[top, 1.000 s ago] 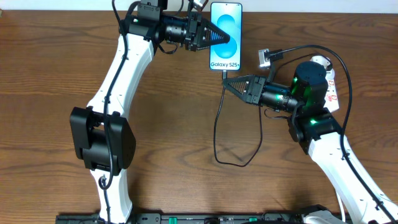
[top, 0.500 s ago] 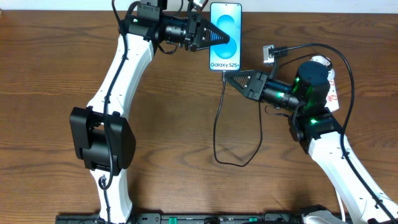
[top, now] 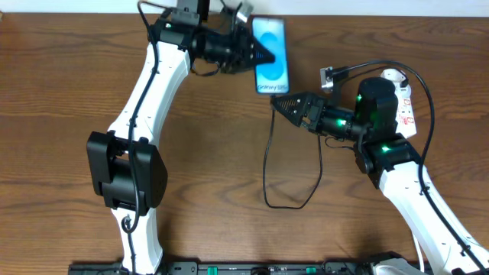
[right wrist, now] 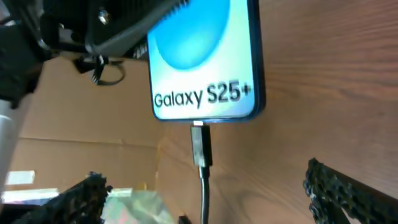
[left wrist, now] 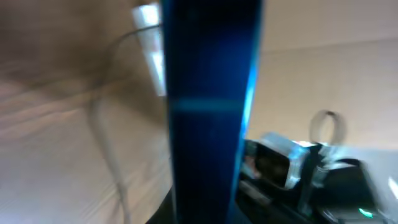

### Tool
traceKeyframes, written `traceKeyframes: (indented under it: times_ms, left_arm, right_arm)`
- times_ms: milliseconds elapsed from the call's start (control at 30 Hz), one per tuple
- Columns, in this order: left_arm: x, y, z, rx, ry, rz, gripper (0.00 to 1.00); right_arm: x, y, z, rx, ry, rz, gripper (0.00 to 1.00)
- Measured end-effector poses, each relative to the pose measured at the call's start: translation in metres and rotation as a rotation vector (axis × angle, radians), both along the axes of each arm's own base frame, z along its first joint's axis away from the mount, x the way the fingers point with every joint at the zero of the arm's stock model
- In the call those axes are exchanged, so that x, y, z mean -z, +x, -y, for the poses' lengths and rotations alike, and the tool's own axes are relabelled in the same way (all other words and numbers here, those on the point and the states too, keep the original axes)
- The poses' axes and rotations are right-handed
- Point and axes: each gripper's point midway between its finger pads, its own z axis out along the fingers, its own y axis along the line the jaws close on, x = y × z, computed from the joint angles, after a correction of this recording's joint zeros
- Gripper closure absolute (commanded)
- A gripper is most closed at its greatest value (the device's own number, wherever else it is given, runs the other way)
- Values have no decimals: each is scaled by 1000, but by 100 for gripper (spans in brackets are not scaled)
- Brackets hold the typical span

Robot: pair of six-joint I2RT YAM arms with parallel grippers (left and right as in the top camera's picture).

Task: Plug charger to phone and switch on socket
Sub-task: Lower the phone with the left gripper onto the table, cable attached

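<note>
White narrow power-strip socket point(top: 407, 107) lies front-to-back to the right of the open-jawed right gripper point(top: 286, 105), the nearer arm, while the left gripper point(top: 260, 55) clamps the slim blue-screened phone point(top: 271, 65), thin black charger cable point(top: 267, 153) plugged into its bottom edge.

The phone point(top: 271, 65) is at the far side of the table point(top: 61, 114), the charger point(top: 265, 168) plugged into its near end and looping nearer; the socket point(top: 408, 111) lies well to the right
</note>
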Motion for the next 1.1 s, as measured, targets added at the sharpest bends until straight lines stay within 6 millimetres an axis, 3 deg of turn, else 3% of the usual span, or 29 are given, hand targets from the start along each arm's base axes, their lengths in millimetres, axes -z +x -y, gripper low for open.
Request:
traceKeyframes:
  times_ms: [133,300,567,733,1100]
  left_arm:
    - [30,-10,-10,-12,135,-45,93]
    - [75,-12,-17,-18,288,-91,93]
    - [148,-27,7,84,386,-180,93]
    - [166,-38,20,138,405,-187,93]
    - [177,-33,14,164,458,-102,93]
  right_arm:
    - [20,-2,7,26,-66,-51,1]
    - [30,-1,13,53,-113,-64,1]
    - [47,-4,23,87,-177,-111,1]
    - [51,-1,30,107,-193,-118,1]
    - [53,1,37,124,-199,-125,1]
